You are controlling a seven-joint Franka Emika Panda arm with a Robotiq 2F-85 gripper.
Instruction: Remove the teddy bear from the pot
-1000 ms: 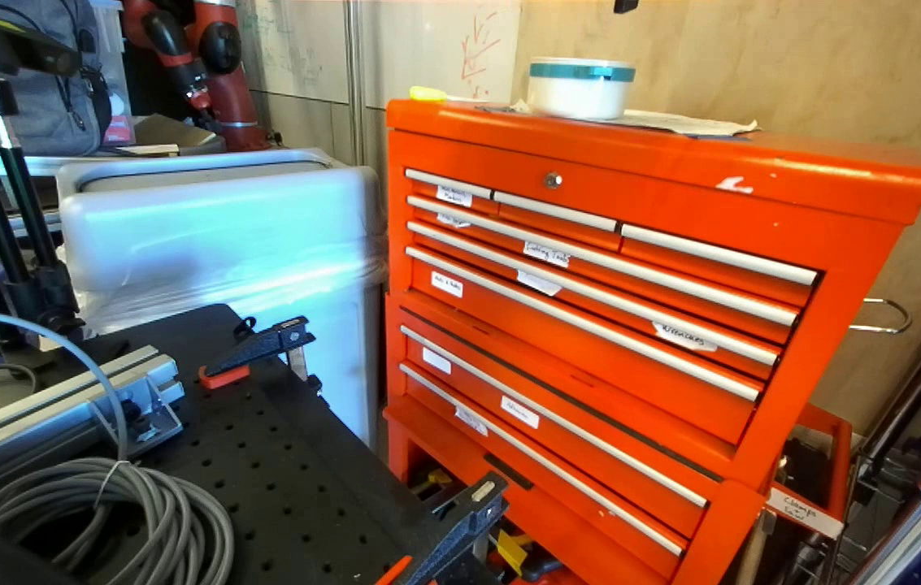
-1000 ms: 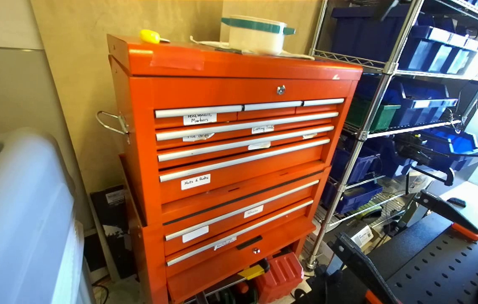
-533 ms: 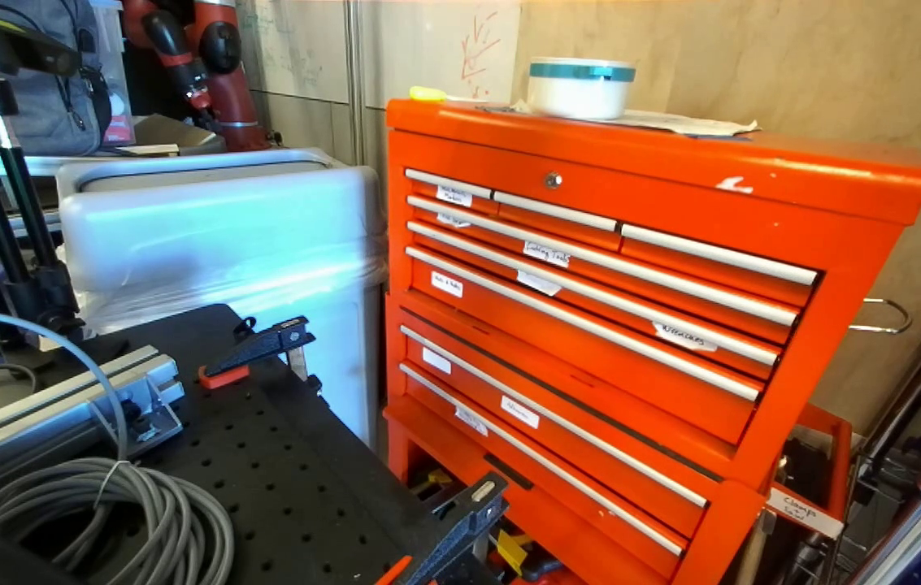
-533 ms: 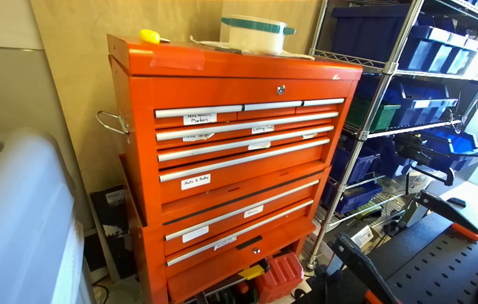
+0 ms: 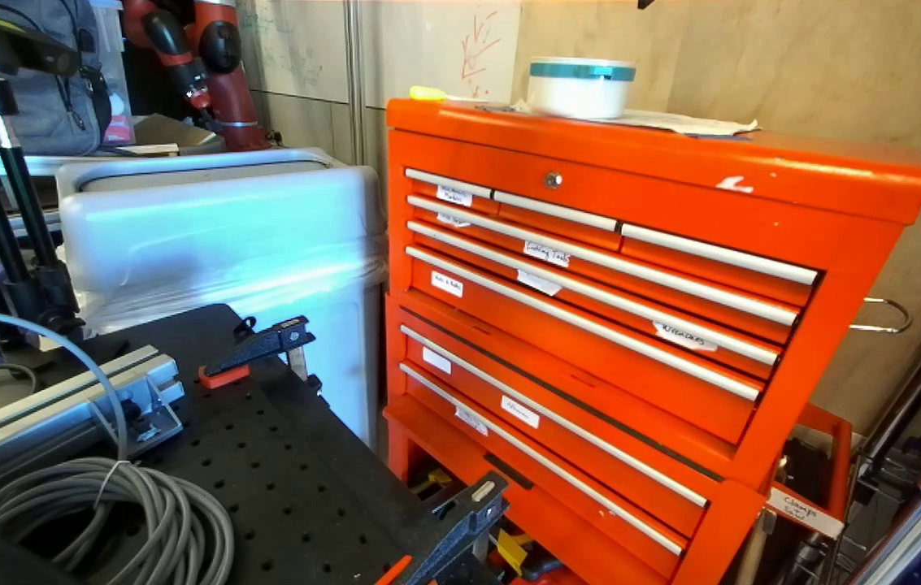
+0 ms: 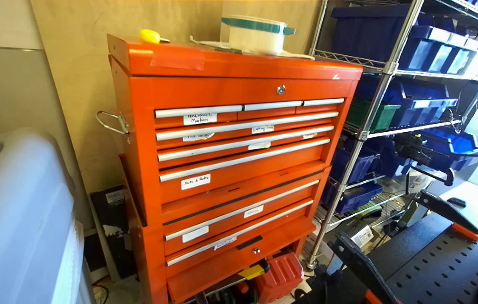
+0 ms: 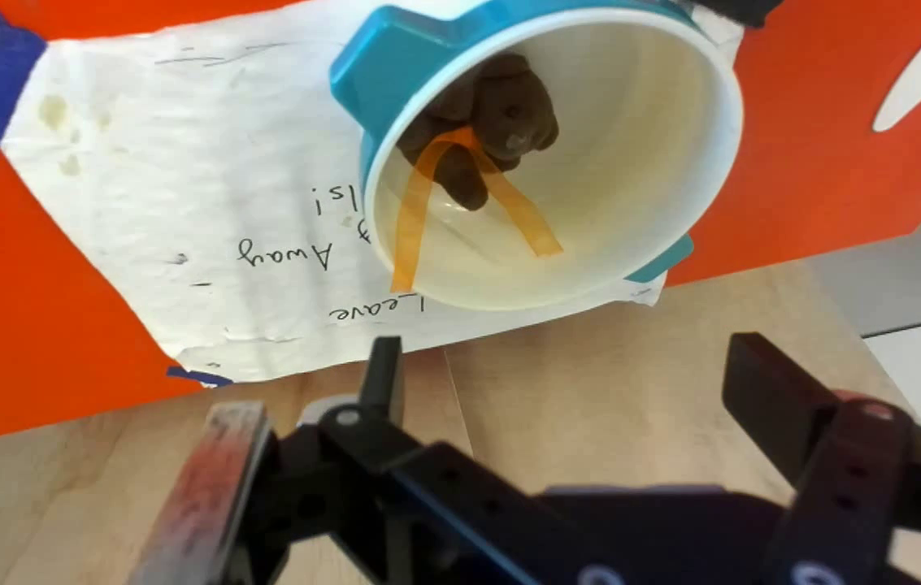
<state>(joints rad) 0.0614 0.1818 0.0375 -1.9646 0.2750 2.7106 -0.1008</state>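
Note:
The pot is whitish with a teal band and stands on the tool chest in both exterior views (image 5: 578, 96) (image 6: 255, 41). In the wrist view I look into the open pot (image 7: 631, 162). The dark brown teddy bear (image 7: 509, 110) lies inside against the wall, with an orange ribbon (image 7: 417, 219) whose one end lies over the rim. The pot's wall hides the bear in both exterior views. My gripper (image 7: 566, 349) is open with nothing between its fingers. A small dark tip (image 5: 645, 3), probably my gripper's, shows at an exterior view's top edge.
The orange tool chest (image 5: 590, 325) bears a taped paper sheet (image 7: 167, 187) under the pot and a yellow object (image 6: 150, 36). A wooden wall (image 5: 793, 65) stands behind. A wire shelf with blue bins (image 6: 424, 101) is beside the chest. A black perforated table (image 5: 281, 455) carries clamps.
A dark tip showed at the top of both exterior views one second ago, then went out of sight. It shows again now in an exterior view, slightly farther right. The pot has not moved.

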